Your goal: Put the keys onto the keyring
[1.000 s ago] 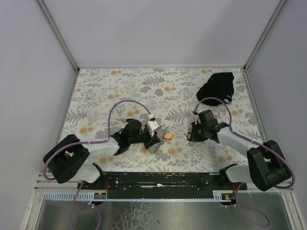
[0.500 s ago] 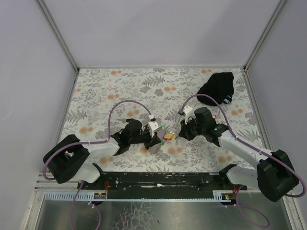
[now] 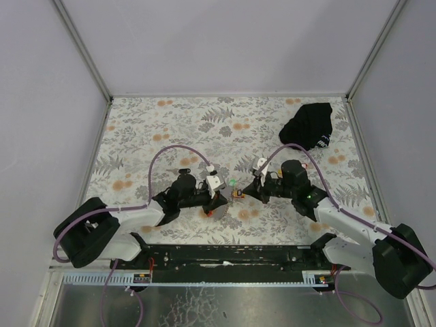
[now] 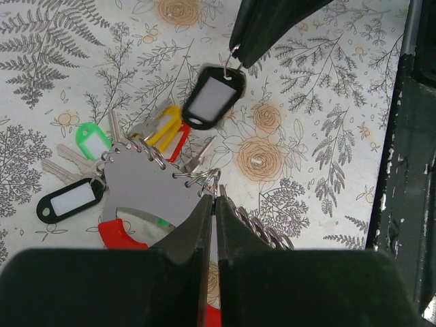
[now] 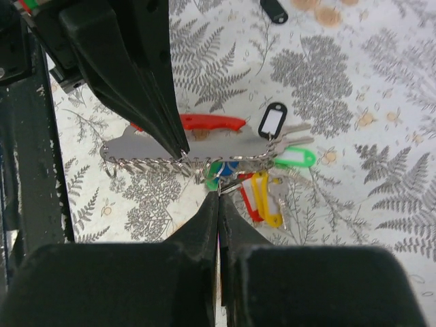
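The keyring's grey strap [image 4: 146, 184] with a red end [image 4: 119, 233] lies on the floral mat, with metal rings along its edge. My left gripper [image 4: 213, 196] is shut on one ring at the strap's corner. Keys with green [image 4: 92, 139], black [image 4: 68, 199], yellow [image 4: 167, 125] and red [image 4: 179, 142] tags hang on the strap. My right gripper [image 5: 219, 194] is shut on the small ring of a black-tagged key [image 4: 212, 100] and holds it just beside the strap [image 5: 225, 146]. In the top view both grippers [image 3: 219, 202] [image 3: 241, 193] meet at the key cluster [image 3: 235, 194].
A loose black tag [image 3: 182, 170] lies on the mat behind the left arm and also shows in the right wrist view [image 5: 274, 10]. A large black cloth bundle [image 3: 308, 125] sits at the back right. The black base rail [image 4: 409, 136] runs along the near edge.
My right arm has swung left from the mat's right side to the key cluster. My left gripper has stayed at the strap, shifting only slightly.
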Motion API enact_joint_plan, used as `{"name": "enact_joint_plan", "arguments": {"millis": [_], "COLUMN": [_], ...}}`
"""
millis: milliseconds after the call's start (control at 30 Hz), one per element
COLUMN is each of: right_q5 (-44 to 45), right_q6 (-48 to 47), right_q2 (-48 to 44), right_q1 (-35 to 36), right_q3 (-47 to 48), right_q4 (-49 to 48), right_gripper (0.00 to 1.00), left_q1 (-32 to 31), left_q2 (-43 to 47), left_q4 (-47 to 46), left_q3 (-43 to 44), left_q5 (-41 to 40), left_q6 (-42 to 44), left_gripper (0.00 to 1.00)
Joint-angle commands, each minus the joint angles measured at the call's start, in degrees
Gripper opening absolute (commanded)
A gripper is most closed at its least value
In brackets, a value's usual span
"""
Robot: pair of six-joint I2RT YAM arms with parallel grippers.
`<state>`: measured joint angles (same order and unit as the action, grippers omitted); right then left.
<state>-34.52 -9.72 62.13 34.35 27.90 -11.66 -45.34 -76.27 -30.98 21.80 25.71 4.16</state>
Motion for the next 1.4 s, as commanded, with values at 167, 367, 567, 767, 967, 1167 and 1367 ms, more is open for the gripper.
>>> {"name": "enact_joint_plan", "arguments": {"millis": [167,367,567,767,967,1167,1367], "right_q5": [-0.56,1.05,-7.71,-12.01,-15.98,-15.75,-13.96], "right_q6": [1.64,0.69,-9.71,-14.08,-18.71,-16.9,-13.17], "right_q2": [-6.54,-10.38,-9.24,-4.04,3.16,5.67,7.13], "right_q1": [0.39,0.38,0.37,0.4,0.28,0.29,0.3], "right_q3": [-10.18,-12.28,-6.84,-3.24,2.2,-1.06,-5.07], "right_q4": [-25.64,-26.47,-12.98,-6.71,-0.69,-10.46,-20.64], "right_gripper": [0.03,0.03,0.0,0.0,0.0,0.0,0.0], "left_q1": [-0.28,-0.32,-0.31,-0.3,-0.28,-0.36,-0.34], "left_q2": [2.07,3.62,4.07,4.15,3.84,3.13,1.8], "left_q4": [-6.78,-7.67,-8.52,-9.14,-9.01,-7.63,-6.13], "left_q3": [-0.95,-1.91,-2.65,-3.13,-2.96,-2.08,-0.89], "left_q5": [0.99,0.53,0.72,0.8,1.64,3.01,5.34], "left_q6": [0.54,0.44,0.66,0.67,1.11,1.67,2.19], "left_gripper": [0.0,0.0,0.0,0.0,0.0,0.0,0.0]}}
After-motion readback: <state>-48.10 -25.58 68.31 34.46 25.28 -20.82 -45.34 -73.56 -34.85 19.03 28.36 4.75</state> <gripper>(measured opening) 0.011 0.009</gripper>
